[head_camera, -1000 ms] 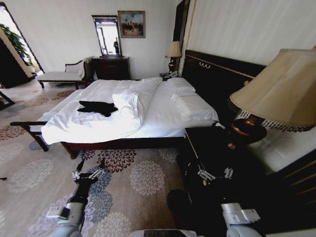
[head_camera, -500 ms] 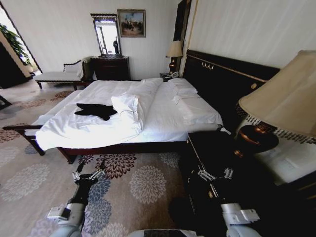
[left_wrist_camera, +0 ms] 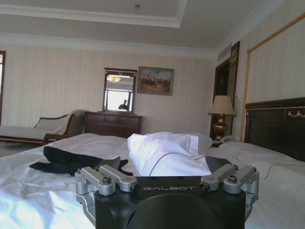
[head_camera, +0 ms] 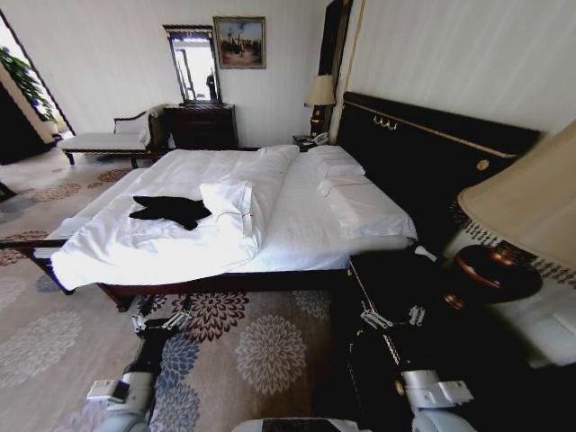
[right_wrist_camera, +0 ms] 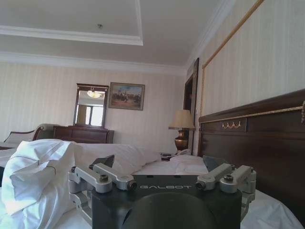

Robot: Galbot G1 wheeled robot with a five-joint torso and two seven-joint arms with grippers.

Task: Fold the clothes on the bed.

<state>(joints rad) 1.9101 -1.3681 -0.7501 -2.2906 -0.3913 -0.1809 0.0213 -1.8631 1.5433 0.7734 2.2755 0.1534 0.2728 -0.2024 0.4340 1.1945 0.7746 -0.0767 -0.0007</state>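
The black T-shirt (head_camera: 169,210) lies crumpled on the white duvet of the bed (head_camera: 297,225), toward the foot end on its left half. My left gripper (head_camera: 163,321) hangs open over the carpet, short of the bed's near side. The right gripper (head_camera: 391,317) is open too, held low in front of the dark nightstand. In the left wrist view the T-shirt (left_wrist_camera: 66,161) shows beyond the open left gripper (left_wrist_camera: 165,163), beside a folded-back bunch of duvet (left_wrist_camera: 167,155). The right wrist view has the open right gripper (right_wrist_camera: 159,161) facing the bed (right_wrist_camera: 47,167) and its headboard (right_wrist_camera: 257,138).
A dark nightstand (head_camera: 405,288) with a large shaded lamp (head_camera: 526,225) stands close on my right. A dark bench (head_camera: 22,245) sits at the bed's foot. A chaise longue (head_camera: 108,139) and a dresser (head_camera: 202,124) line the far wall. Floral carpet (head_camera: 261,342) lies between me and the bed.
The whole head picture has shifted: the bed now sits lower and closer and the lamp has slid right, so the camera moved. Both arms hold the same pose.
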